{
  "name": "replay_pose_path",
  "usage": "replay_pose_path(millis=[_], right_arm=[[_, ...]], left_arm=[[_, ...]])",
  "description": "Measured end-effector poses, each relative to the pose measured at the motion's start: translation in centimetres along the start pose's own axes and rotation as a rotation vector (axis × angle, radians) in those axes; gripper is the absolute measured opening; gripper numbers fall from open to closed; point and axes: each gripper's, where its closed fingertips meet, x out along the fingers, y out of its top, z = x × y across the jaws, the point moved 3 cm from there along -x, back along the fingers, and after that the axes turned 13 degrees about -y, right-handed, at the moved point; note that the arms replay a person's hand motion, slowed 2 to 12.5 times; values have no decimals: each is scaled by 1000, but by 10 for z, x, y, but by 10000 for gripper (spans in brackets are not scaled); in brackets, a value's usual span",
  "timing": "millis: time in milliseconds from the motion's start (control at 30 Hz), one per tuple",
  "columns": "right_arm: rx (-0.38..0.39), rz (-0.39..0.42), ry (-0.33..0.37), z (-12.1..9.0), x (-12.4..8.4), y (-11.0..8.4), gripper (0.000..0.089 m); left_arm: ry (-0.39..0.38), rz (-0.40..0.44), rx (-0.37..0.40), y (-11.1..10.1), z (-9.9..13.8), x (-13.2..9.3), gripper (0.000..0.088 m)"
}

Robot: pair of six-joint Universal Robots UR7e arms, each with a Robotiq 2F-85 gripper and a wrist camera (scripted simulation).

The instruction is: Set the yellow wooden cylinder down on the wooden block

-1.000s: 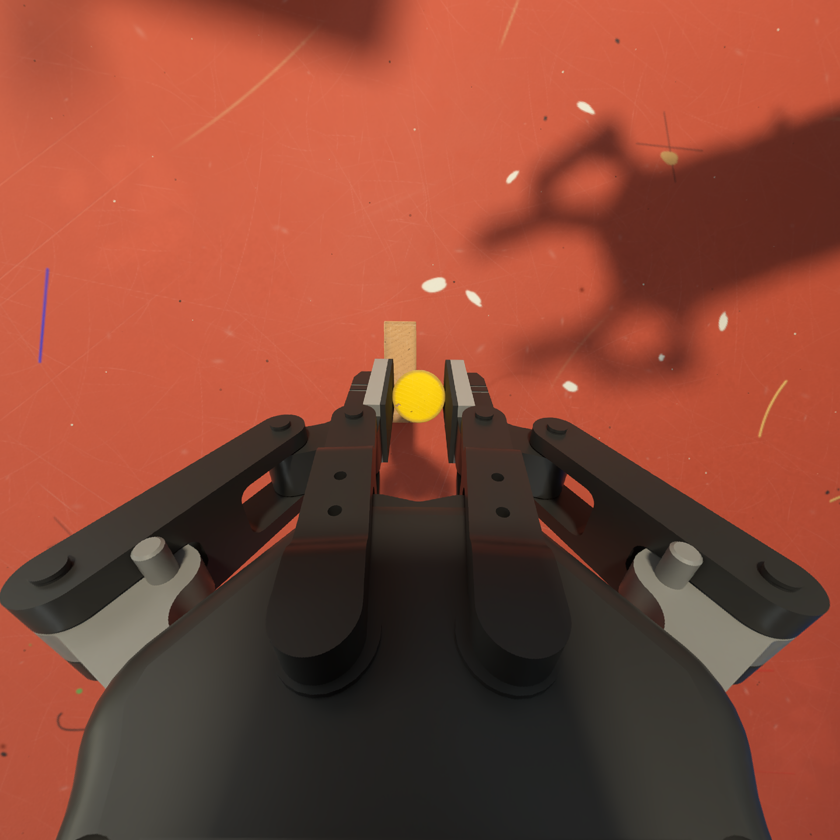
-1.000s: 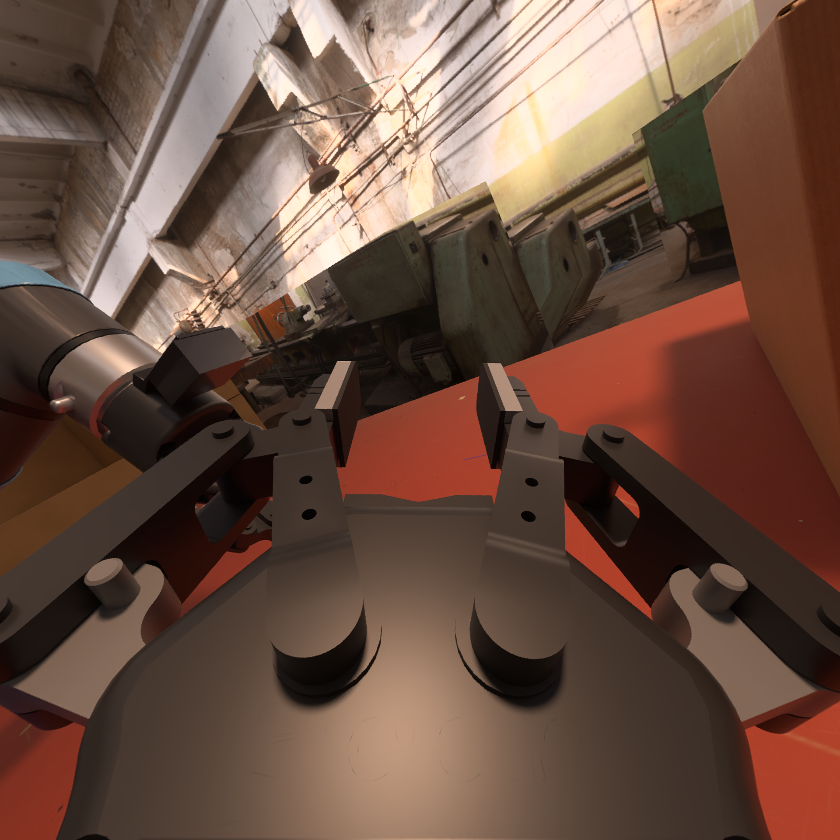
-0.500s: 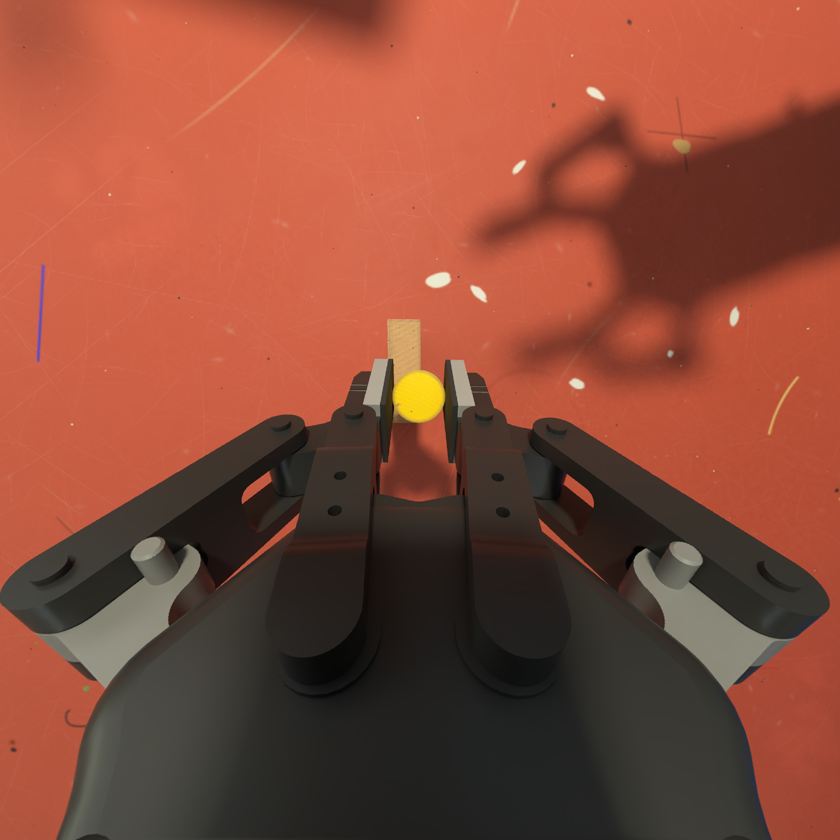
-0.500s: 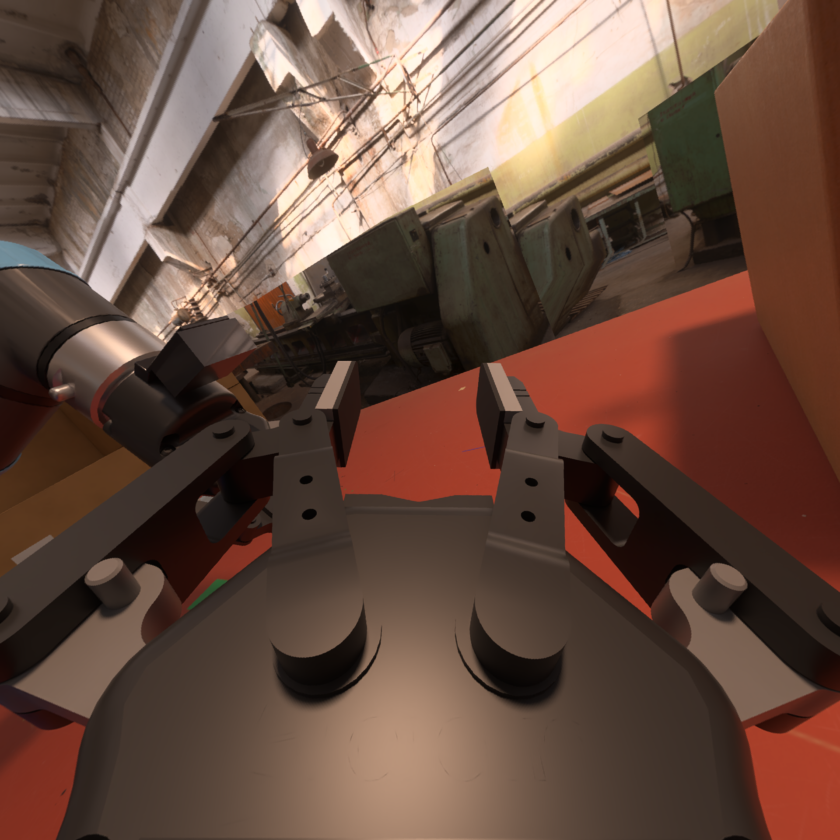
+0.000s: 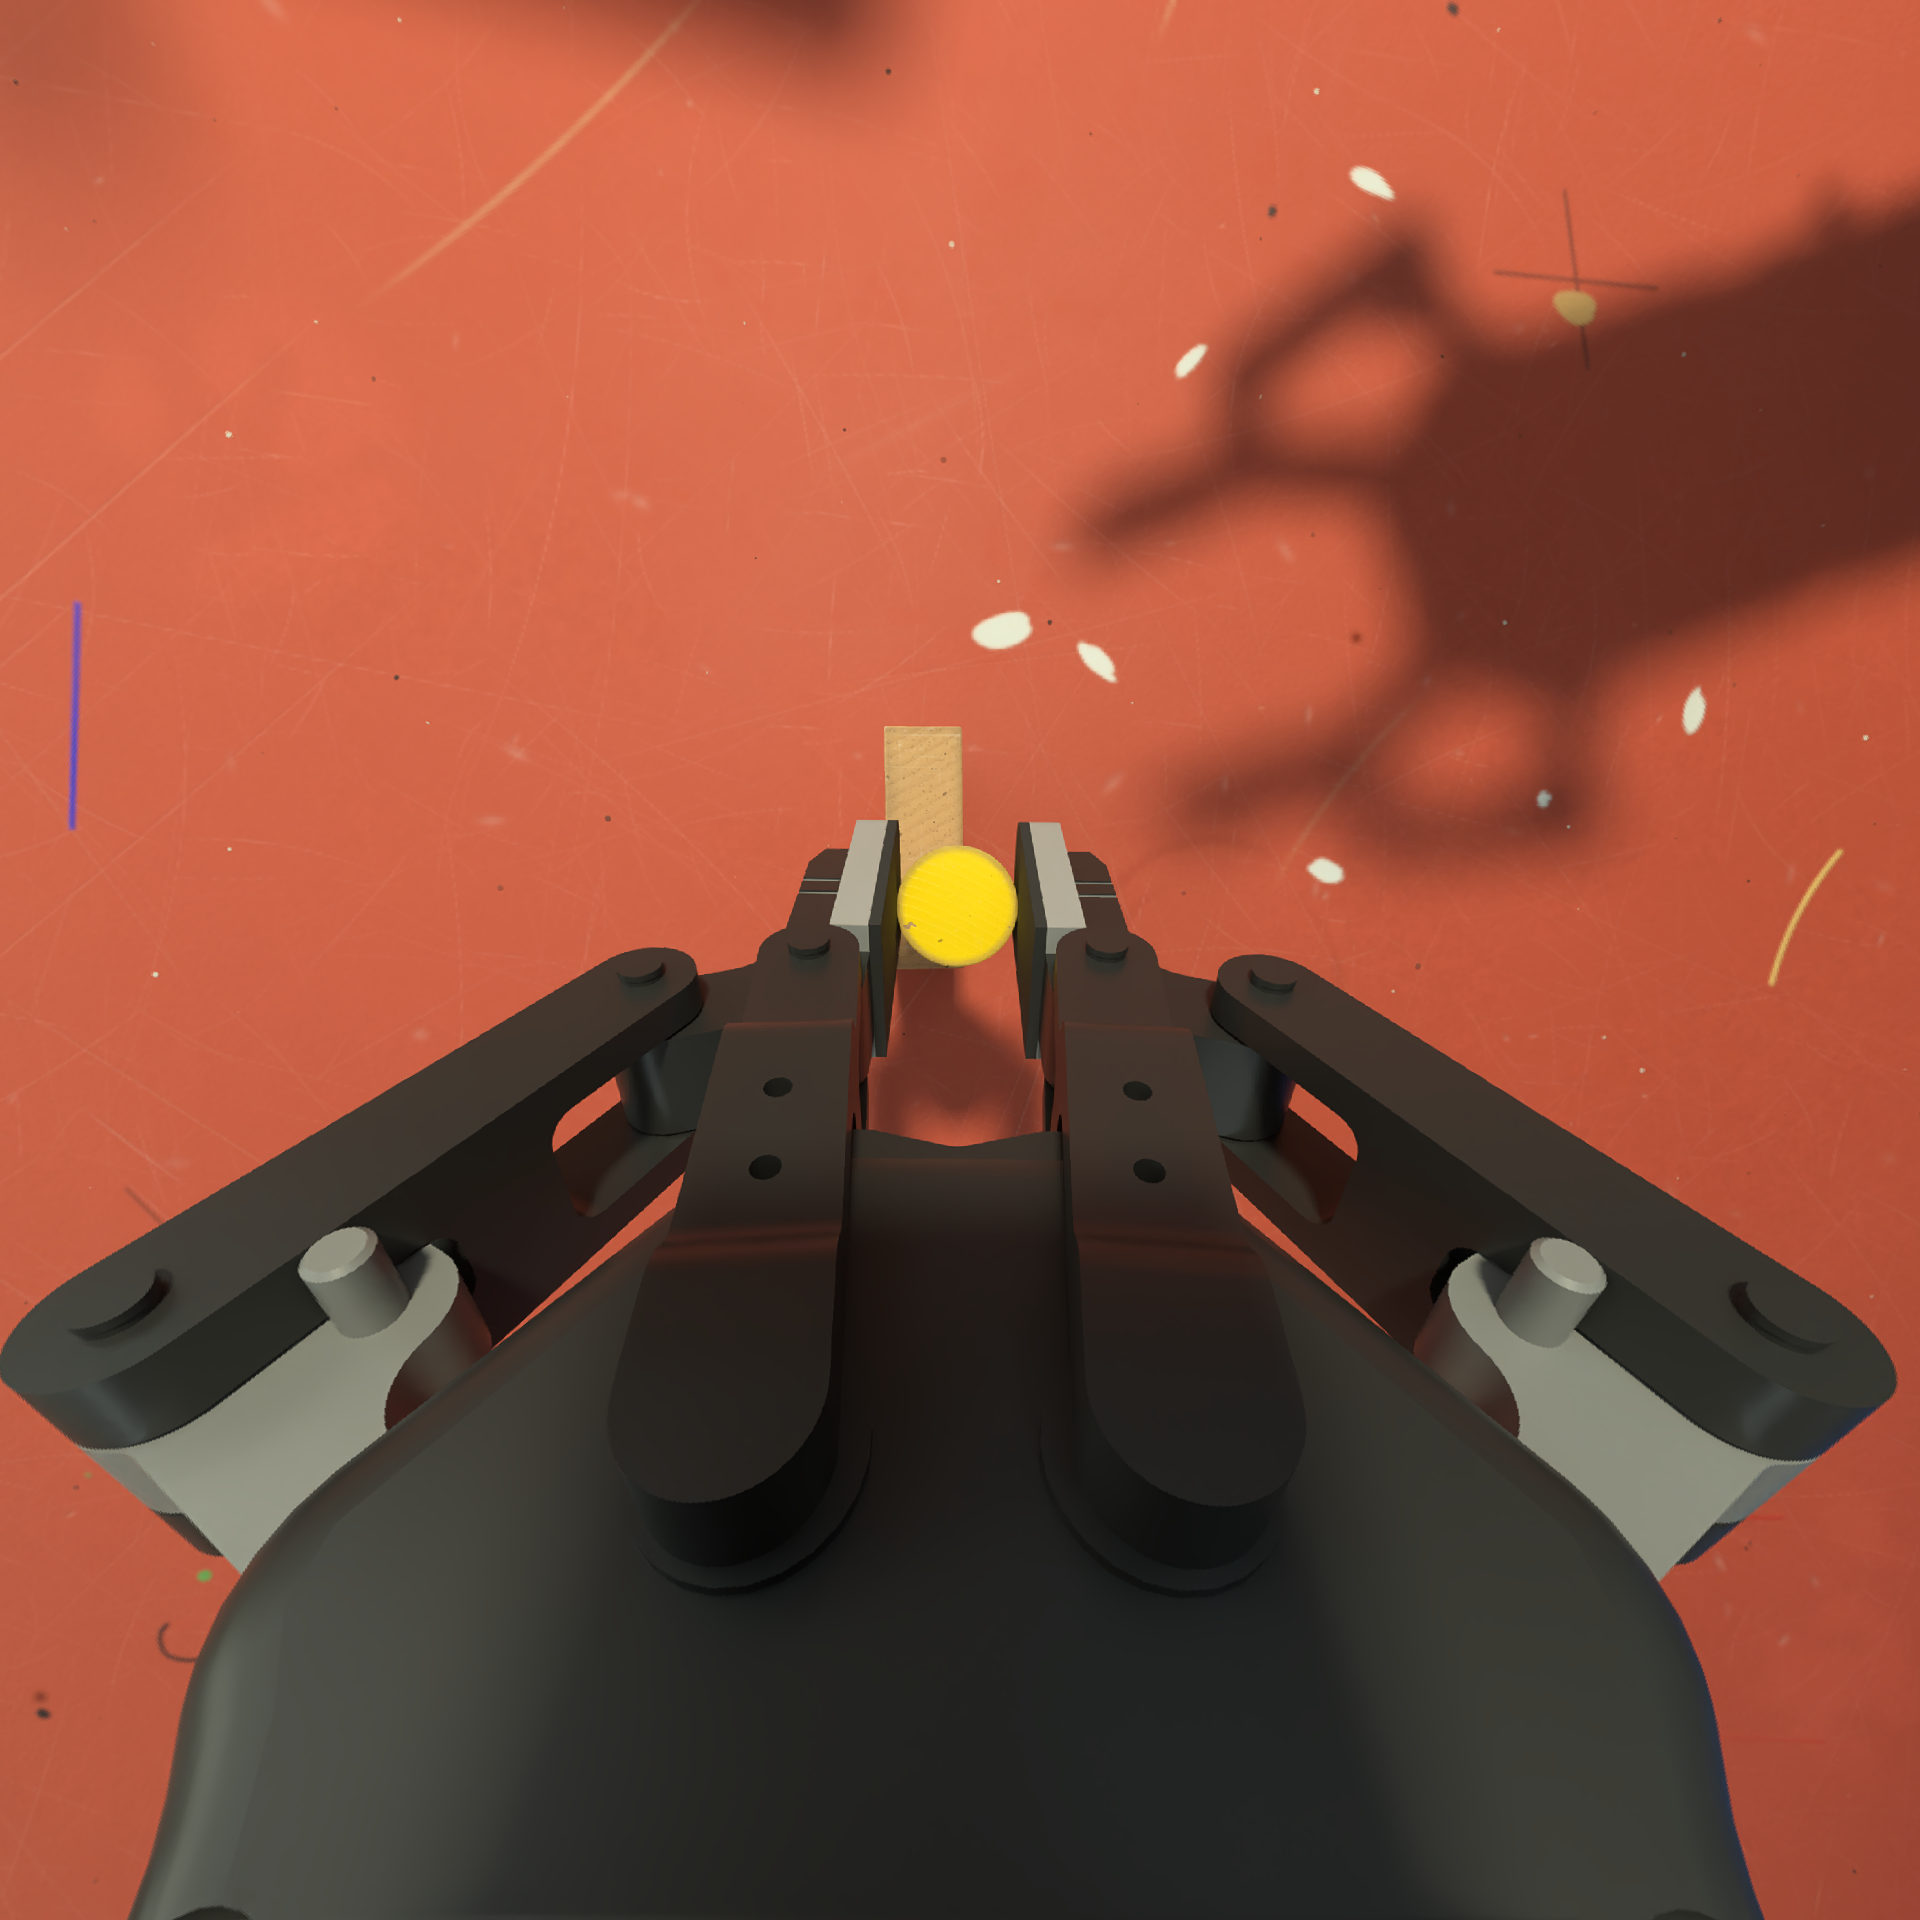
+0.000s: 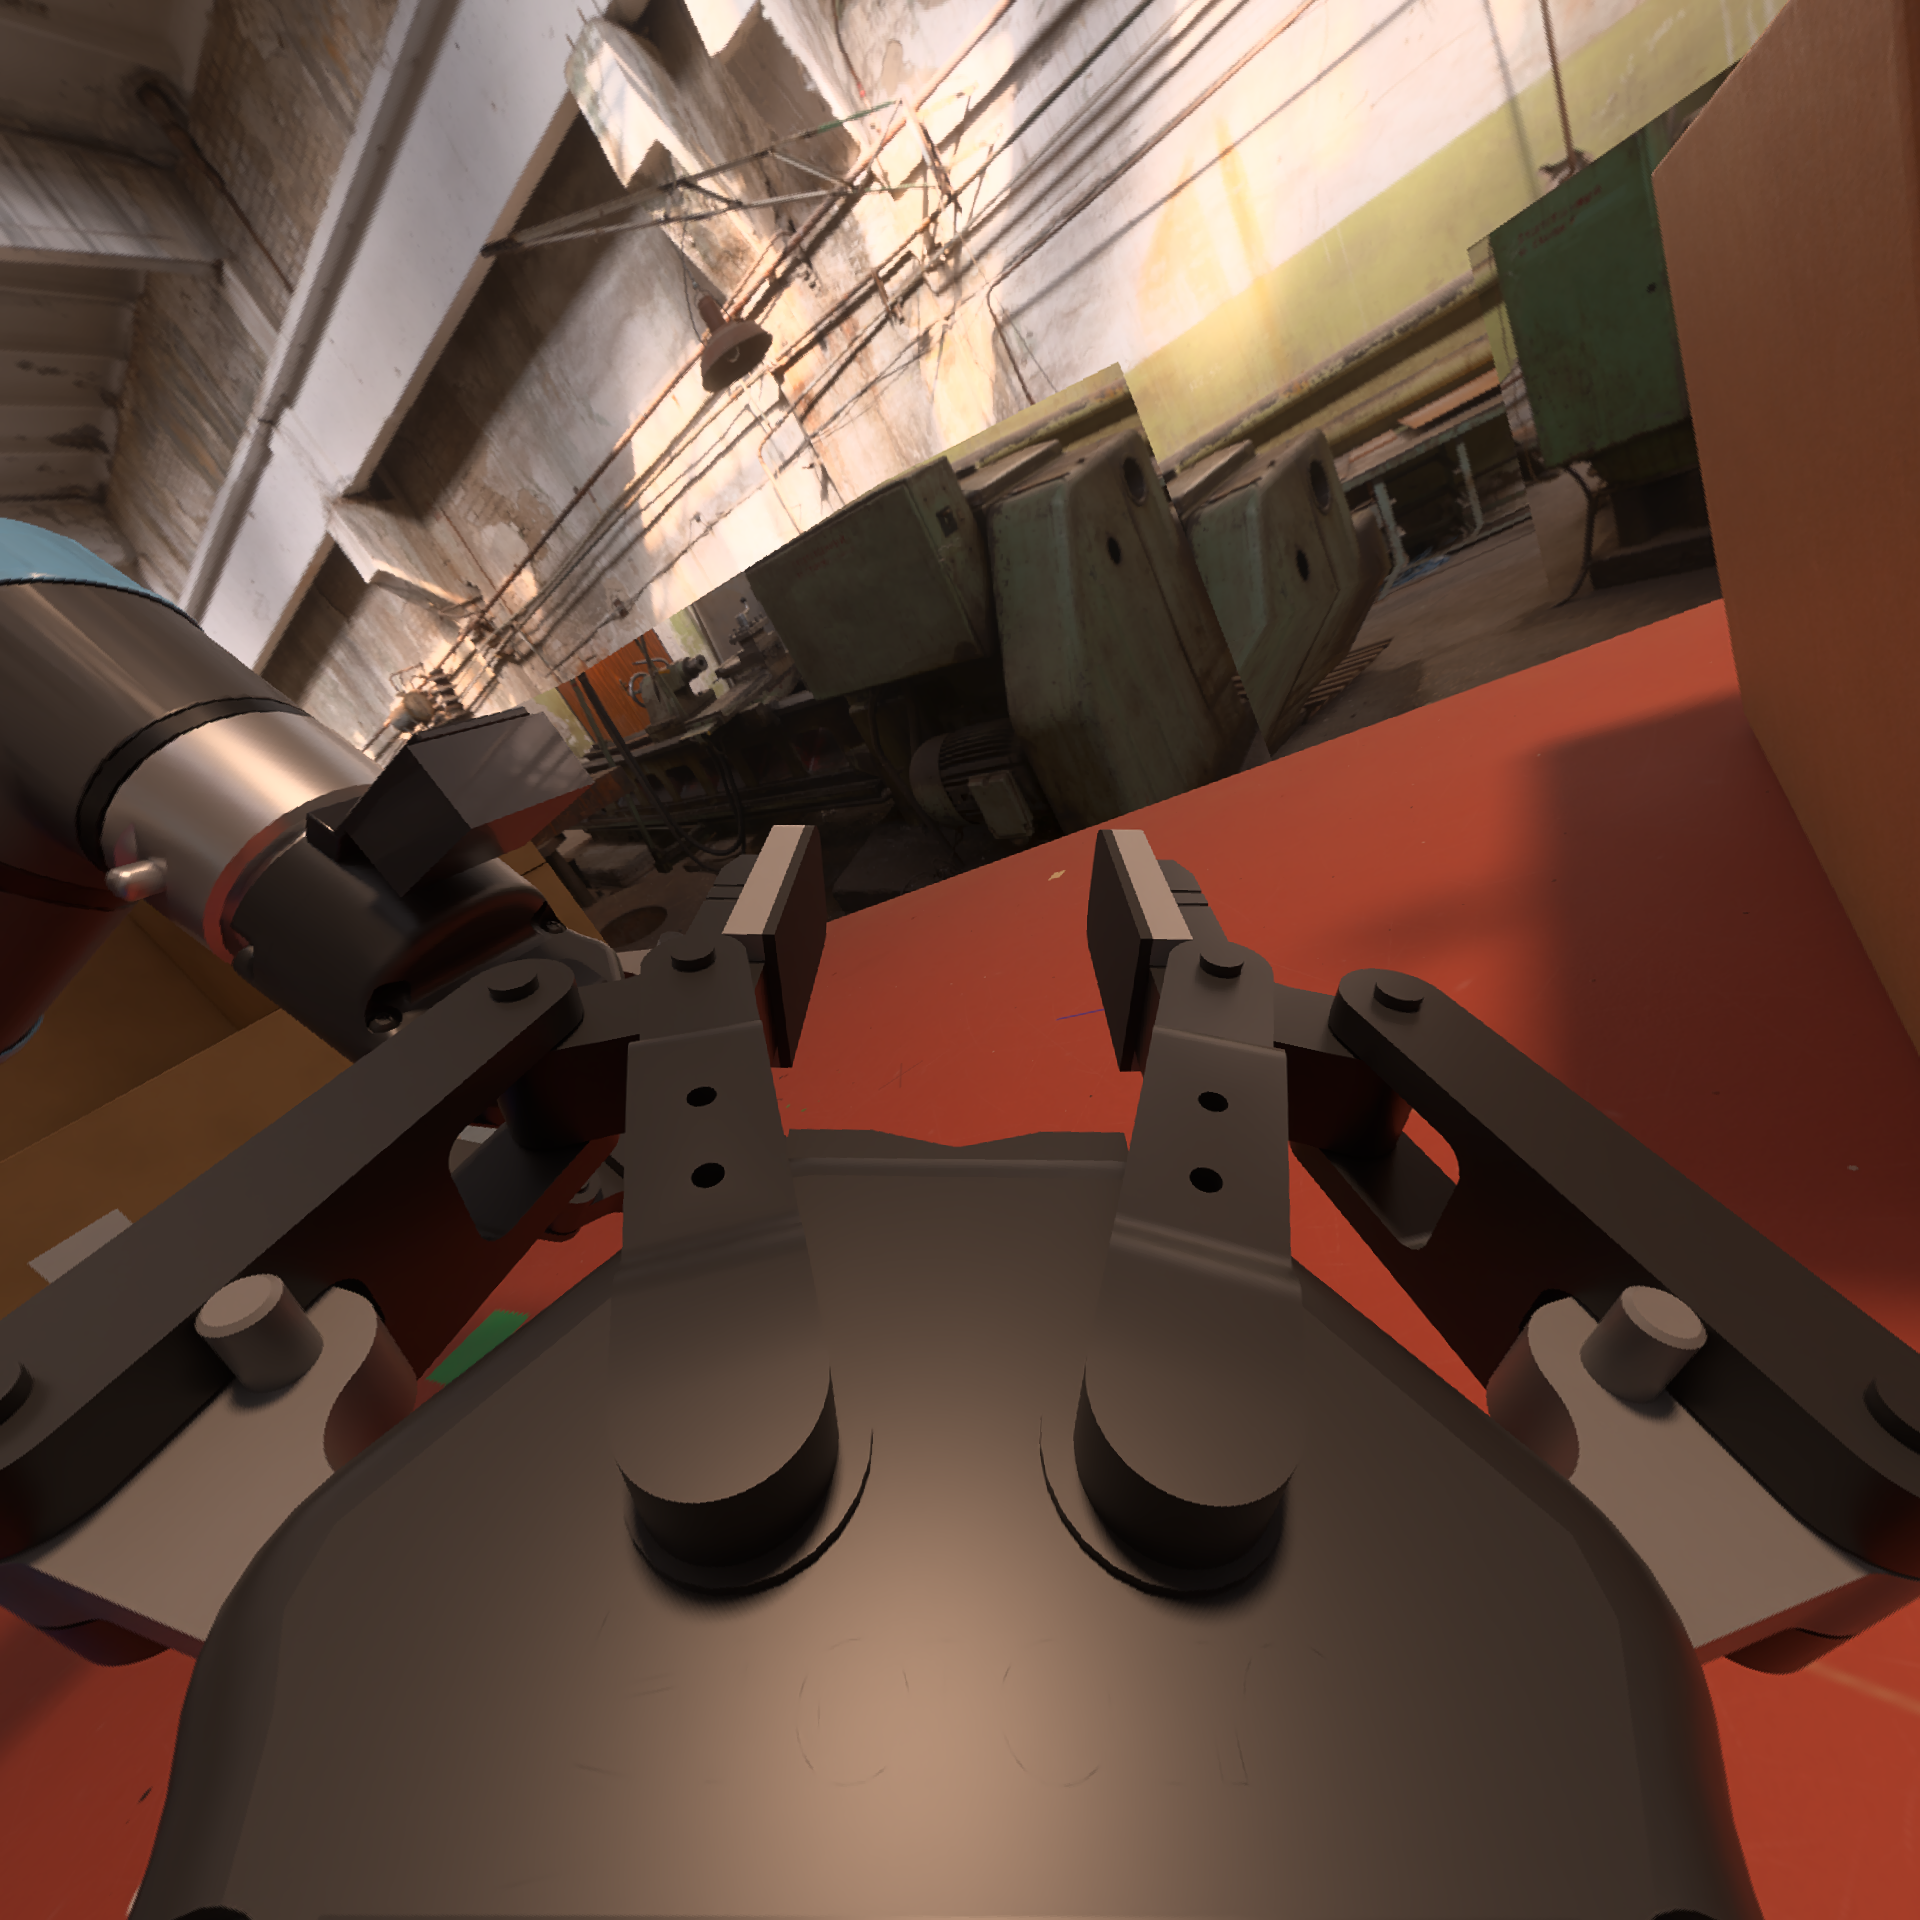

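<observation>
Left wrist view first: the left claw [image 5: 957,914] is pinched nearly closed on the yellow wooden cylinder [image 5: 956,905], which you see end-on as a round yellow face sitting right between the two pads. The left pad looks pressed against it; on the right pad there might be a hair of a gap, hard to say. Straight past the cylinder, down on the red surface [image 5: 520,520], is the wooden block [image 5: 923,787], a pale tan rectangle running away from the camera. The cylinder's face covers the block's near end and sits a touch right of its centre line. Whether the cylinder is actually touching the block I can't tell from this angle. There's a claw-shaped shadow [image 5: 1455,540] off to the upper right.

Right wrist view: the right claw [image 6: 951,935] is spread wide with nothing between its pads, tilted up over the red surface. A big cardboard box [image 6: 1829,520] stands at the right edge, and the other arm [image 6: 187,790] is on the left.
</observation>
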Motion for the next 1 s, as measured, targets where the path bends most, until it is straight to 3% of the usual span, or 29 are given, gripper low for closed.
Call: replay_pose_path(millis=[1000], right_arm=[[-7,-29,10,-1,3,-7,457]], left_arm=[[4,-1,-3,2,-4,7,199]])
